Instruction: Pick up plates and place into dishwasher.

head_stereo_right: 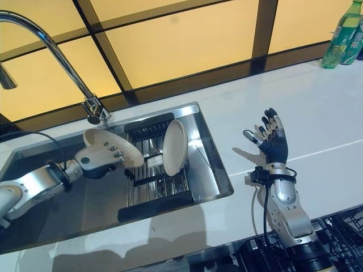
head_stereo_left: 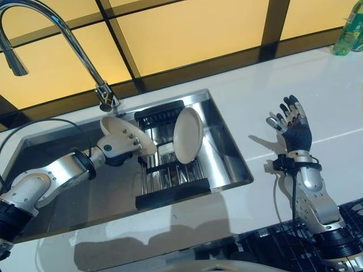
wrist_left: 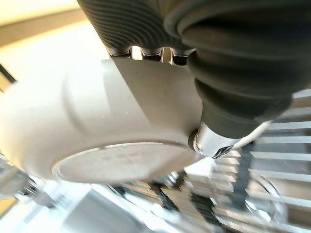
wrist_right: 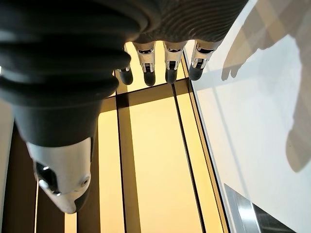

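My left hand is over the sink, shut on a cream plate held tilted above the basin. Seen from the left wrist, the plate's underside lies against the hand, with the thumb pressed at its rim. A second cream plate stands on edge in the black drying rack inside the sink, a short way right of the held one. Over the white counter, my right hand is raised and open, its fingers spread with nothing in them.
A curved chrome faucet arches over the sink's back left. A green bottle stands at the counter's far right. The dark dishwasher rack shows below the counter edge at the lower right.
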{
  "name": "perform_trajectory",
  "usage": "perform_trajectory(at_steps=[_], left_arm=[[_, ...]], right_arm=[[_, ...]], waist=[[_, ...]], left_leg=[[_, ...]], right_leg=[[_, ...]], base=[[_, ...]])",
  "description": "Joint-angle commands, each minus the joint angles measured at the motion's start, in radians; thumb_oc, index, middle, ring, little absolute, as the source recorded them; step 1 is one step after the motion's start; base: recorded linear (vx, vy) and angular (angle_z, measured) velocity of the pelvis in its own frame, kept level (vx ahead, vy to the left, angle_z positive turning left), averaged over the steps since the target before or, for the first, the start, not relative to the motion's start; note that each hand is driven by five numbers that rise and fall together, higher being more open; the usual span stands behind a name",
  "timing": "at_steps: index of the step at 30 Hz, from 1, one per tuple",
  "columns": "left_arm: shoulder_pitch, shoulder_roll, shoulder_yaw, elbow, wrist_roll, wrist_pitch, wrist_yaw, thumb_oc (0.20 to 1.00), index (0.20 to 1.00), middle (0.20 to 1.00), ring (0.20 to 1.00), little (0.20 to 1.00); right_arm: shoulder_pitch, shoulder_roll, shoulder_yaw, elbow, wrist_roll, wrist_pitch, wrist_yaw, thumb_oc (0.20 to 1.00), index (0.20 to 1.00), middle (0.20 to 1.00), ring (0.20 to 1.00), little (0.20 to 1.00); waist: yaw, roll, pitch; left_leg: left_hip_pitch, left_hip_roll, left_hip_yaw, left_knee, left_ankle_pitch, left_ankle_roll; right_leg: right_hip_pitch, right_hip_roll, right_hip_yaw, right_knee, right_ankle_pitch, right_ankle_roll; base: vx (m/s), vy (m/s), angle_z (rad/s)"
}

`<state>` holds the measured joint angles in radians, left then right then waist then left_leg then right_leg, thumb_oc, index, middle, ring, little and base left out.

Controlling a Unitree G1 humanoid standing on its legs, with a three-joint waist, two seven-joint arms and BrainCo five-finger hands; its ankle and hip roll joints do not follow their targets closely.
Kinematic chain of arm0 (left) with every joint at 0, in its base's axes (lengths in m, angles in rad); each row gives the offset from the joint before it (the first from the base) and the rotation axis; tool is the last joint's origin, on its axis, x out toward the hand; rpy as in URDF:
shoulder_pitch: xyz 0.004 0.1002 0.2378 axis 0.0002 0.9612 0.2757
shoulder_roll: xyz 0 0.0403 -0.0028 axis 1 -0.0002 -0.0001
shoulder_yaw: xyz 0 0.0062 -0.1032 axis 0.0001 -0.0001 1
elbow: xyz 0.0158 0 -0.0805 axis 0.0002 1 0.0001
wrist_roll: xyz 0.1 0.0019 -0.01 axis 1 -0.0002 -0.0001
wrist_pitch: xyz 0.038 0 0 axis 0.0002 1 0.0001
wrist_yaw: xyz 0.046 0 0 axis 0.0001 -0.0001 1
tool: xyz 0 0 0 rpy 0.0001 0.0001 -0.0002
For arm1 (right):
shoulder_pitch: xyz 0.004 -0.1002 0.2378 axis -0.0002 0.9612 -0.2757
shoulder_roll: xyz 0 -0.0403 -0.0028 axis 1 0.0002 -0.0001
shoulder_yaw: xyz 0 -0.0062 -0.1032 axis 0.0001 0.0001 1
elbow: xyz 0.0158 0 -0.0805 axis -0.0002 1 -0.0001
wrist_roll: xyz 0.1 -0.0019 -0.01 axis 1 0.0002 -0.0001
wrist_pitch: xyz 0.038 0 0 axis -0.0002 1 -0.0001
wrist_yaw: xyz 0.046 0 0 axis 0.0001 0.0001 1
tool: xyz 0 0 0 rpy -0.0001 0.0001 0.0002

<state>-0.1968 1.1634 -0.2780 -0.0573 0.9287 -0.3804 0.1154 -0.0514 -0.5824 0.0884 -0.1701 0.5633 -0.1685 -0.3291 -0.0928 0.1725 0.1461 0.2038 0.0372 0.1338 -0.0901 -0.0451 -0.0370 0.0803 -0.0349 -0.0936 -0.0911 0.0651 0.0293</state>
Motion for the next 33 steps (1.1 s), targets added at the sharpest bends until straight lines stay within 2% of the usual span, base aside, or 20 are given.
perform_trajectory(at_steps=[1,6,8,10,13,15,16,17,21,25,29,33], left_arm=[[0.022,0.097,0.167,-0.026,-0.077,0.029,0.19,0.2,0.2,0.2,0.2,0.2],[0.091,0.02,0.284,-0.071,-0.098,-0.018,0.368,0.2,0.2,0.2,0.2,0.2],[0.103,-0.011,0.305,-0.094,-0.1,-0.043,0.406,0.2,0.2,0.2,0.2,0.2],[0.101,-0.034,0.311,-0.125,-0.145,-0.069,0.394,0.2,0.2,0.2,0.2,0.2],[0.09,-0.08,0.3,-0.181,-0.338,-0.115,0.288,0.2,0.2,0.2,0.2,0.2],[0.075,-0.12,0.284,-0.212,-0.474,-0.14,0.193,0.2,0.2,0.2,0.2,0.2],[0.06,-0.155,0.267,-0.233,-0.572,-0.17,0.112,0.2,0.2,0.2,0.2,0.2],[0.048,-0.172,0.258,-0.249,-0.616,-0.169,0.065,0.2,0.2,0.2,0.2,0.2],[-0.025,-0.232,0.193,-0.302,-0.901,-0.137,-0.172,0.2,0.2,0.2,0.2,0.2],[-0.069,-0.262,0.151,-0.339,-1.101,-0.08,-0.345,0.2,0.2,0.2,0.2,0.2],[-0.109,-0.269,0.127,-0.364,-1.236,-0.029,-0.43,0.2,0.2,0.2,0.2,0.2],[-0.126,-0.278,0.127,-0.375,-1.263,-0.014,-0.455,0.2,0.2,0.2,0.2,0.2]], right_arm=[[0.023,0.004,-0.003,-0.044,-0.014,-0.04,0.01,1.0,1.0,1.0,1.0,1.0],[0.02,0.018,-0.031,-0.059,-0.037,-0.049,0.016,1.0,1.0,1.0,1.0,1.0],[0.017,0.021,-0.036,-0.073,-0.05,-0.048,0.015,1.0,1.0,1.0,1.0,1.0],[0.011,0.018,-0.037,-0.095,-0.071,-0.045,0.016,1.0,1.0,1.0,1.0,1.0],[-0.014,-0.004,-0.034,-0.127,-0.11,-0.067,0.051,1.0,1.0,1.0,1.0,1.0],[-0.036,-0.02,-0.024,-0.16,-0.14,-0.081,0.08,1.0,1.0,1.0,1.0,1.0],[-0.059,-0.029,-0.015,-0.183,-0.168,-0.096,0.107,1.0,1.0,1.0,1.0,1.0],[-0.073,-0.034,-0.01,-0.195,-0.183,-0.095,0.117,1.0,1.0,1.0,1.0,1.0],[-0.16,-0.068,0.027,-0.233,-0.22,-0.104,0.201,1.0,1.0,1.0,1.0,1.0],[-0.205,-0.114,0.054,-0.26,-0.247,-0.099,0.317,1.0,1.0,1.0,1.0,1.0],[-0.258,-0.173,0.075,-0.273,-0.237,-0.085,0.384,1.0,1.0,1.0,1.0,1.0],[-0.301,-0.211,0.091,-0.286,-0.221,-0.057,0.495,1.0,1.0,1.0,1.0,1.0]], waist=[[0.04,-0.07,-0.093],[0.064,-0.094,-0.107],[0.069,-0.103,-0.113],[0.073,-0.11,-0.119],[0.084,-0.121,-0.126],[0.091,-0.126,-0.129],[0.096,-0.13,-0.132],[0.099,-0.131,-0.133],[0.105,-0.14,-0.144],[0.107,-0.147,-0.156],[0.11,-0.154,-0.166],[0.112,-0.161,-0.174]], left_leg=[[-0.062,-0.048,-0.01,0.003,-0.053,0.029],[-0.067,-0.042,-0.026,0.003,-0.055,0.025],[-0.068,-0.039,-0.031,0.003,-0.058,0.024],[-0.068,-0.037,-0.036,0.003,-0.059,0.023],[-0.068,-0.036,-0.043,0.003,-0.061,0.022],[-0.068,-0.035,-0.048,0.003,-0.062,0.022],[-0.069,-0.034,-0.051,0.003,-0.061,0.021],[-0.068,-0.034,-0.054,0.003,-0.062,0.021],[-0.07,-0.035,-0.06,0.003,-0.062,0.018],[-0.071,-0.035,-0.06,0.003,-0.061,0.017],[-0.072,-0.035,-0.061,0.003,-0.058,0.017],[-0.074,-0.036,-0.061,0.003,-0.055,0.017]], right_leg=[[-0.001,-0.129,0.01,0.007,-0.048,0.151],[0.003,-0.123,-0.001,0.004,-0.055,0.145],[0.004,-0.12,-0.003,0.004,-0.059,0.142],[0.005,-0.117,-0.003,0.004,-0.061,0.14],[0.008,-0.111,-0.004,0.004,-0.067,0.137],[0.01,-0.109,-0.005,0.004,-0.069,0.136],[0.011,-0.106,-0.005,0.004,-0.07,0.135],[0.012,-0.105,-0.004,0.004,-0.071,0.134],[0.014,-0.097,-0.001,0.004,-0.077,0.131],[0.016,-0.093,-0.001,0.004,-0.079,0.129],[0.018,-0.088,-0.003,0.004,-0.081,0.124],[0.018,-0.084,-0.002,0.004,-0.081,0.12]], base=[[-0.03,-0.001,0.04],[-0.01,-0.006,0.01],[-0.03,-0.016,0.07],[-0.03,-0.012,0.06],[-0.04,-0.013,0.07],[-0.05,-0.01,0.01],[-0.05,-0.006,-0.01],[-0.06,-0.004,0.02],[-0.06,-0.002,0.01],[-0.06,-0.005,0.01],[-0.05,-0.01,0.0],[-0.05,-0.01,-0.01]])
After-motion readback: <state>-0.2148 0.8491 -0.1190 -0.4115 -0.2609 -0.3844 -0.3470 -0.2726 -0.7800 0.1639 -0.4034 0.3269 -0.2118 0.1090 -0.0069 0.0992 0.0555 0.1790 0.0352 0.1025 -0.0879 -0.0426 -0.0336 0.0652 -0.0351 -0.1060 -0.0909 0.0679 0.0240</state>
